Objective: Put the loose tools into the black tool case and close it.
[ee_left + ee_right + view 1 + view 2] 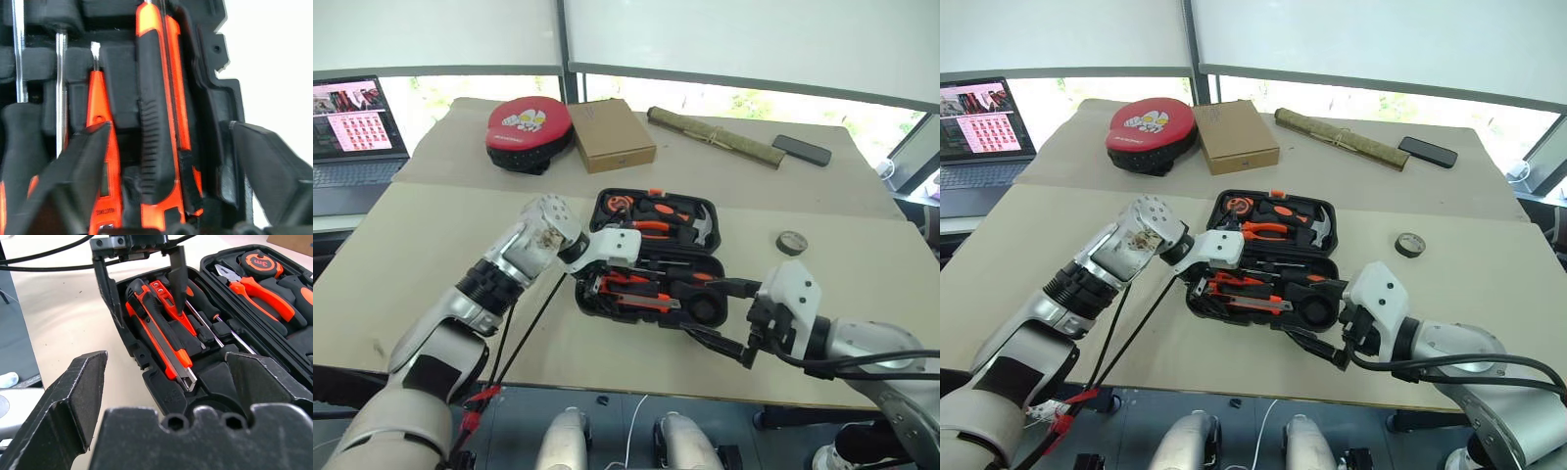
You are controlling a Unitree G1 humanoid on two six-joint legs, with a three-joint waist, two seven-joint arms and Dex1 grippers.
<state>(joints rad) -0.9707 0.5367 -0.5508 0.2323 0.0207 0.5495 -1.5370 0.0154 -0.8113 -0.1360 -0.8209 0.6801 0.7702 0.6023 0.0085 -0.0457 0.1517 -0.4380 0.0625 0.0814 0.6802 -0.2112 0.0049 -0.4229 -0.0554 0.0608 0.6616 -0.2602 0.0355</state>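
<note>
**Inspector:** The black tool case [651, 257] lies open at the middle of the surface [401, 255]. In its near tray sit the utility knife [161, 340], the tester pen [100, 156] and two screwdrivers [222, 325]. The left claw [139, 281] hangs over the tray's left end, jaws wide, gripping nothing; one finger straddles the case's outer wall.

**Supervisor:** And the right one?

**Inspector:** The right claw [724, 318] is spread wide and empty at the tray's near right corner. The tape roll [791, 243] lies loose on the surface, right of the case.

**Supervisor:** Risks?

**Inspector:** In my judgement, three. Lifting the left claw carelessly could snag the wall and drag the case. Closing now would leave the tape roll out. Any tool proud of its recess would stop the lid latching.
</note>
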